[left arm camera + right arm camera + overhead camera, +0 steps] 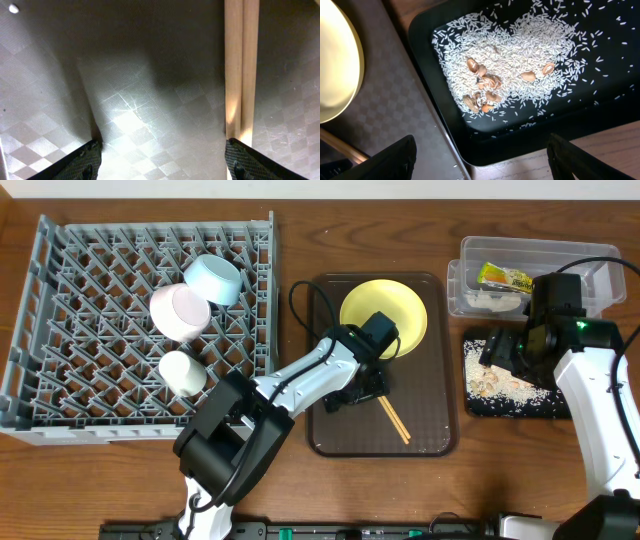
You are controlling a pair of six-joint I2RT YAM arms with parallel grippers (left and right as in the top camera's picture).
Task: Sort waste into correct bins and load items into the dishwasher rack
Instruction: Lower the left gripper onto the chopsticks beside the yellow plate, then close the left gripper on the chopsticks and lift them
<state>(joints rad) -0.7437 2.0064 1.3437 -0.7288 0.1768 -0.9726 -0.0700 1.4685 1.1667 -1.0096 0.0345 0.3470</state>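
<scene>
My left hand [162, 162] is wide open and holds nothing, positioned low over the brown rectangular serving tray [440, 430]. The pair of wooden chopsticks [241, 70] lies flat on that tray, just inside one finger. The round yellow plate [385, 300] rests at the tray's far end. My right hand [482, 162] is open and holds nothing, above the shallow black rectangular tray [615, 105], which contains loose white rice-like scraps [520, 45] and brown pieces [482, 90]

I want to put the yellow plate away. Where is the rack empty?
The left half of the rack, from its left wall to the white bowl, is bare pegs. The right side is crowded: light blue bowl, white bowl and small white cup sit close together.
</scene>
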